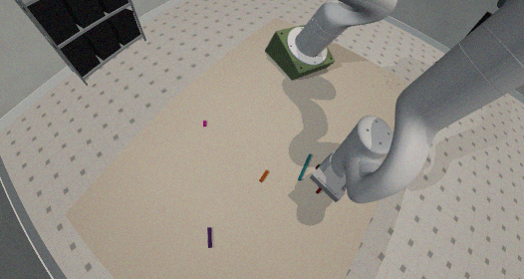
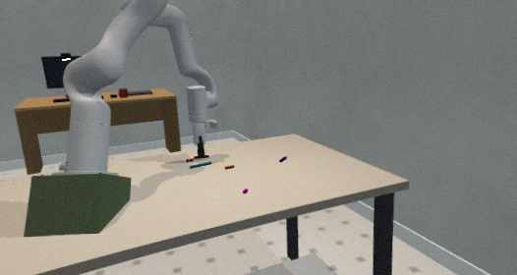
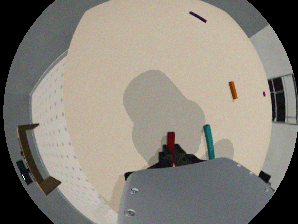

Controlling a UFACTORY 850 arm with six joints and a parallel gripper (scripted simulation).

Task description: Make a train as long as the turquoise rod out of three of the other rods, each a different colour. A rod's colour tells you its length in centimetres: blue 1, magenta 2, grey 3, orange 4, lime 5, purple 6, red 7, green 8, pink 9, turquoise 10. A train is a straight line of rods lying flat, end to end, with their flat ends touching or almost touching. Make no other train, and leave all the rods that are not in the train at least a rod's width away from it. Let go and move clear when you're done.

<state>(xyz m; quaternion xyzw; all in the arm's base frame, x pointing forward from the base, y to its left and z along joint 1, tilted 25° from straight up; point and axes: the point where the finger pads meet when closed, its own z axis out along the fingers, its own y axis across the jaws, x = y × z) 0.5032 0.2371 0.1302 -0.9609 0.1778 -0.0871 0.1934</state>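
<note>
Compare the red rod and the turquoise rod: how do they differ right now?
The red rod is clamped in the tool; the turquoise rod lies free on the table. The red one shows only partly, its rear hidden under the tool; the turquoise one shows whole. Both lie roughly side by side.

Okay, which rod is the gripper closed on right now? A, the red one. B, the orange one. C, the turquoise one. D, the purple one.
A: in the wrist view the red rod sticks out from between the jaws of the gripper, while the turquoise rod lies beside it and the orange rod and purple rod lie farther off on the table.
</note>
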